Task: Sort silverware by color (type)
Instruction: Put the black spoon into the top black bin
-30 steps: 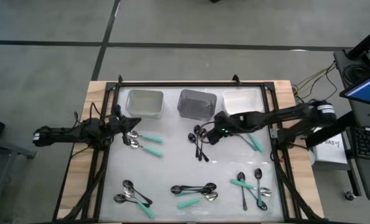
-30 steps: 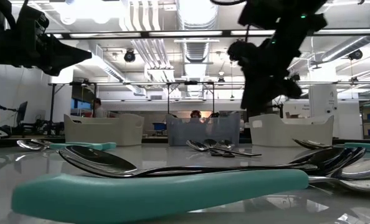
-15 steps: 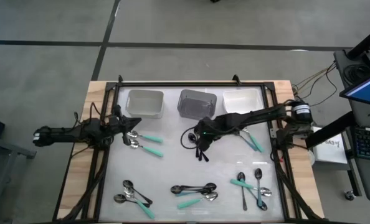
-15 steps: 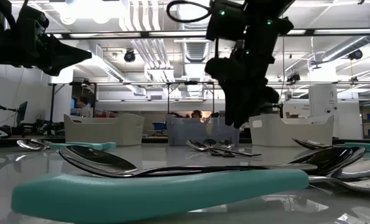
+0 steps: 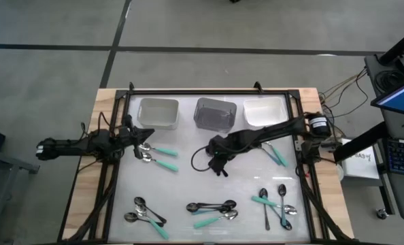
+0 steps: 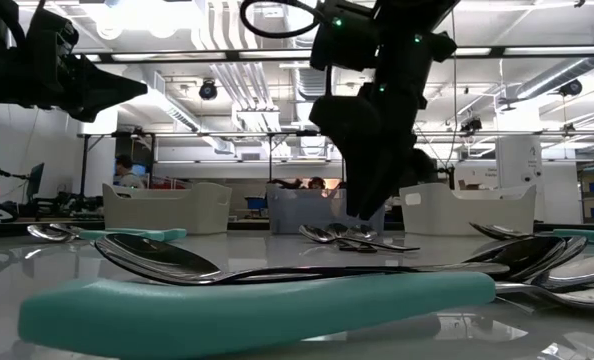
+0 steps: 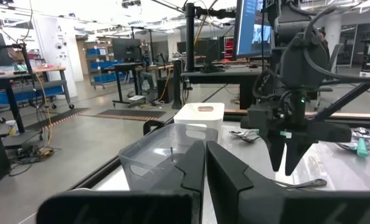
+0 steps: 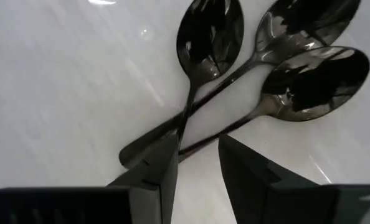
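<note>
Right gripper (image 8: 196,168): fingers narrowly parted, nothing held, poised over three crossed black spoons (image 8: 247,68); high view places them mid-table below the grey bin (image 5: 215,113). Left gripper (image 7: 205,163): closed, empty, at the left edge.

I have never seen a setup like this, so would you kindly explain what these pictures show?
It is a two-armed robot at a table, filmed four ways: from overhead, from table height, and from a camera on each wrist. Scattered on the table are small spoons, some all black, some with teal handles. Three small bins stand along the far edge. The right gripper reaches to the middle and hangs open just above a cluster of black spoons, which its wrist camera shows close up; it grips nothing yet. The left gripper waits shut and empty over the table's left side, near a few teal-handled spoons.
</note>
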`<action>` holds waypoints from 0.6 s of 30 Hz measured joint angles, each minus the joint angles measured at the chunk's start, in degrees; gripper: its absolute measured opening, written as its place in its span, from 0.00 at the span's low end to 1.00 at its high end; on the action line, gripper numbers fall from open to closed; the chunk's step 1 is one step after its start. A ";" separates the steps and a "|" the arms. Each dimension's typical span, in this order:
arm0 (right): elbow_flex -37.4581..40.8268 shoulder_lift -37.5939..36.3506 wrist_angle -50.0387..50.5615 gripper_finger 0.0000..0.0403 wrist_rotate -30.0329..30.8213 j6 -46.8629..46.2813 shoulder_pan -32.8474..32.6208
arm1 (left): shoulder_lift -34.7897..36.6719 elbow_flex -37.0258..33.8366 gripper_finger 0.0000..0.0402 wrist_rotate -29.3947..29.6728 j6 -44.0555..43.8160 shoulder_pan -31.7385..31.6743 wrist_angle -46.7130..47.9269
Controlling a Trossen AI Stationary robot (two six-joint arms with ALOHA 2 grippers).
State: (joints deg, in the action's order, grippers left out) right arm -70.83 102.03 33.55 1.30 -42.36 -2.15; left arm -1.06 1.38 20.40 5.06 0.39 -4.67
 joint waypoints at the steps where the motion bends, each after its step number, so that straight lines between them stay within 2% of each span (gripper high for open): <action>1: 0.00 0.33 -0.34 0.27 0.17 -0.01 -0.16 | 0.01 -0.02 0.00 0.01 0.02 0.01 -0.01; 8: 0.02 2.92 -1.33 0.27 0.20 0.42 -1.21 | 0.00 0.00 0.00 0.00 0.00 0.01 -0.01; 18: 0.07 2.65 -3.40 0.27 0.30 0.01 -1.37 | 0.00 0.00 0.00 0.01 0.01 0.01 -0.02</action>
State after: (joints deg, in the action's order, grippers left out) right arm -70.76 104.68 30.16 1.60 -42.35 -3.51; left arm -1.05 1.39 20.40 5.07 0.40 -4.69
